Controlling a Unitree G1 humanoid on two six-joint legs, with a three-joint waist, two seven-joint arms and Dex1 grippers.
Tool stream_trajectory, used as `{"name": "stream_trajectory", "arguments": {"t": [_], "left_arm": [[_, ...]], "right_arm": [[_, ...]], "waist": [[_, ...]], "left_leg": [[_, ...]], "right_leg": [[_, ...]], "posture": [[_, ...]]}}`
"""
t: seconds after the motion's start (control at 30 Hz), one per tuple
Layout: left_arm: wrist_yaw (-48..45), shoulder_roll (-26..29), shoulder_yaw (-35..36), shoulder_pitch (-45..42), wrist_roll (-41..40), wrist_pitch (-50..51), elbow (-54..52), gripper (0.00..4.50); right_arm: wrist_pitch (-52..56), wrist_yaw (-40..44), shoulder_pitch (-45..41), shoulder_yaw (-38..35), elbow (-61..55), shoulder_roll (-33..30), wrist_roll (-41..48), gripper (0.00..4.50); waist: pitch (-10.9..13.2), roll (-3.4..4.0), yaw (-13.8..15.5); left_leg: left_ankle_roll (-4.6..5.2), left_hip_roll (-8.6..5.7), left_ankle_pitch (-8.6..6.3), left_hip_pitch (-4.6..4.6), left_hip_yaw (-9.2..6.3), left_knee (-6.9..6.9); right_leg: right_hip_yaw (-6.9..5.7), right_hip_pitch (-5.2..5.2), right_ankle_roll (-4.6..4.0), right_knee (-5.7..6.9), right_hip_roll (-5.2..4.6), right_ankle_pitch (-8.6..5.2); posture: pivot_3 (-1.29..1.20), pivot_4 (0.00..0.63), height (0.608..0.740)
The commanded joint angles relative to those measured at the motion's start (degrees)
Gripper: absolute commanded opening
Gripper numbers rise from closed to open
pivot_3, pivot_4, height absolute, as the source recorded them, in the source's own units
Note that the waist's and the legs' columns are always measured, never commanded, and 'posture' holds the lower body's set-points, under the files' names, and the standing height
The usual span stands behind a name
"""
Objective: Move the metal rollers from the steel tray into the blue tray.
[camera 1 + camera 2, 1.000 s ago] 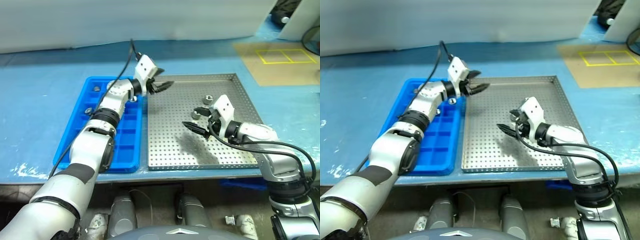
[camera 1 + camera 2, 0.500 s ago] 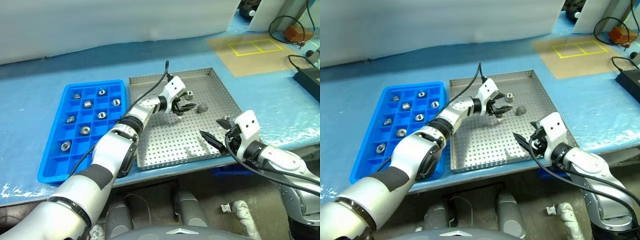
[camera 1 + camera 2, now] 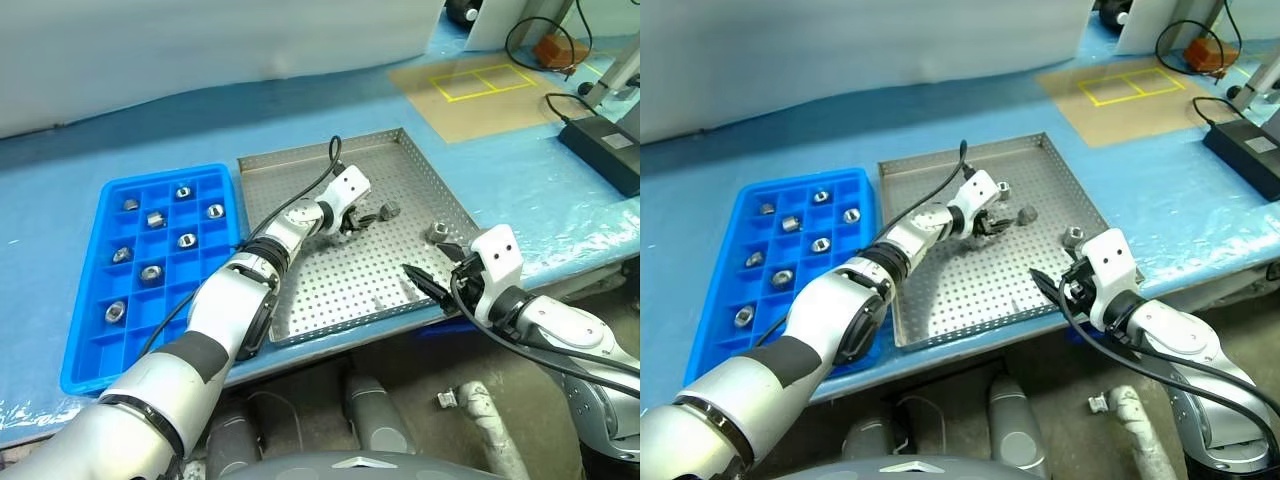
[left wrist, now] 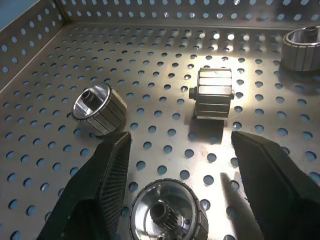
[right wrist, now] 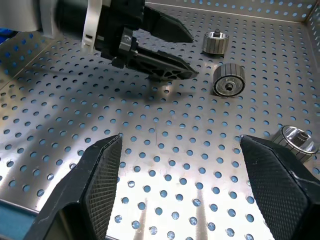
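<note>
While your left gripper hangs spread around a metal roller on the steel tray, your right gripper hovers spread, grasping nothing.

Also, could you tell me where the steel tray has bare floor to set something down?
The steel tray is bare across its near half, from its left rim to the right gripper, and in its far left corner. It is crowded toward the far right, where the metal rollers lie around the left gripper.
</note>
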Motion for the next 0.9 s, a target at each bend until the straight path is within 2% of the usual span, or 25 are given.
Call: {"name": "stream_trajectory", "arguments": {"t": [0.03, 0.2, 0.4, 0.5, 0.6, 0.7, 0.8, 0.9], "left_arm": [[1.9, 0.4, -0.9, 0.1, 1.7, 0.4, -0.4, 3.36], [2.8, 1.1, -1.5, 0.5, 3.4, 1.4, -0.2, 3.36], [1.7, 1.3, -1.5, 0.9, 3.7, 2.4, -0.1, 3.36], [-0.2, 1.3, -1.0, 1.1, 3.1, 2.0, -0.2, 2.78], [0.1, 1.4, -1.1, 1.0, 3.4, 2.6, -0.2, 1.88], [-0.1, 1.5, -1.1, 1.0, 3.4, 2.6, -0.2, 1.85], [-4.2, 1.8, -0.8, 1.6, 2.8, 2.0, -0.4, 1.85], [-2.1, 2.2, -1.1, 1.5, 3.5, 2.0, -0.6, 1.85]], "right_arm": [[-1.0, -0.4, -0.8, 0.3, -0.8, -0.3, 0.4, 3.87], [-1.1, -0.6, -1.2, 0.9, -0.6, -0.2, 0.4, 3.87], [-1.0, -0.6, -2.0, 1.1, -0.4, -0.4, 0.6, 3.87], [-1.0, -0.6, -2.1, 1.0, -0.3, -0.4, 0.5, 3.87], [-1.1, -0.7, -1.9, 1.1, -0.2, -0.4, 0.4, 3.87], [-1.1, -0.7, -2.1, 1.3, -0.1, -0.4, 0.4, 3.87], [-1.2, -0.6, -2.4, 1.6, 0.3, -0.5, 0.2, 3.87], [-1.4, -0.3, -2.9, 2.0, 1.0, -0.7, 0.3, 3.87]], "waist": [[0.0, 0.0, -0.6], [0.0, 0.01, -1.6], [0.0, 0.01, -1.9], [0.0, 0.01, -2.2], [0.0, 0.01, -2.5], [0.0, 0.02, -2.7], [0.0, 0.02, -2.9], [0.0, 0.02, -2.9]], "left_leg": [[0.04, -0.06, -0.02, -0.03, 0.0, 0.01], [0.36, -0.26, -0.2, -0.42, -0.05, 0.35], [0.45, -0.32, -0.26, -0.39, -0.11, 0.44], [0.45, -0.32, -0.26, -0.39, -0.14, 0.45], [0.45, -0.32, -0.26, -0.4, -0.15, 0.45], [0.45, -0.32, -0.26, -0.41, -0.17, 0.45], [0.45, -0.31, -0.26, -0.4, -0.17, 0.45], [0.44, -0.3, -0.26, -0.41, -0.18, 0.45]], "right_leg": [[-0.04, 0.0, 0.01, -0.03, -0.09, -0.01], [-0.3, 0.0, 0.06, -0.13, -0.46, -0.02], [-0.48, 0.27, 0.07, -0.33, -0.6, -0.02], [-0.53, 0.3, 0.08, -0.35, -0.61, -0.03], [-0.57, 0.31, 0.08, -0.35, -0.62, -0.03], [-0.62, 0.33, 0.07, -0.35, -0.63, -0.03], [-0.64, 0.33, 0.1, -0.36, -0.64, -0.04], [-0.68, 0.33, 0.1, -0.36, -0.64, -0.04]], "posture": [[-0.78, 0.15, 0.74], [-0.77, 0.15, 0.74], [-0.77, 0.15, 0.74], [-0.77, 0.15, 0.74], [-0.77, 0.15, 0.74], [-0.76, 0.15, 0.74], [-0.75, 0.15, 0.74], [-0.73, 0.15, 0.74]]}}
